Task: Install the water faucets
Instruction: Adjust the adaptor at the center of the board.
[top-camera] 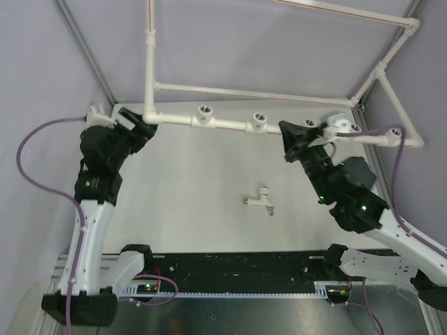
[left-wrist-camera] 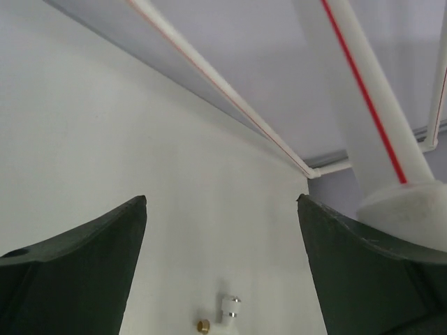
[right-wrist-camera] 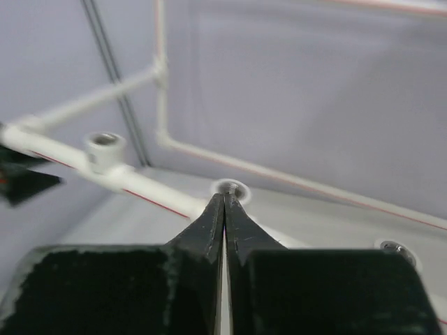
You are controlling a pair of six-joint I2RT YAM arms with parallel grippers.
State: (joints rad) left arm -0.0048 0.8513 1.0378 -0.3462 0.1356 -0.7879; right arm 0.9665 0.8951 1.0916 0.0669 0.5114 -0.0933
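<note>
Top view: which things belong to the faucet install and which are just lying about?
Job:
loose faucet on the table
pipe frame
threaded sockets
left tool, open
right tool, shut

Just there:
purple cables
black rail

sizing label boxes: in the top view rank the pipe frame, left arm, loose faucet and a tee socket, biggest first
1. pipe frame, spanning most of the view
2. left arm
3. loose faucet and tee socket: these look about alike, so they are not ranked against each other.
</note>
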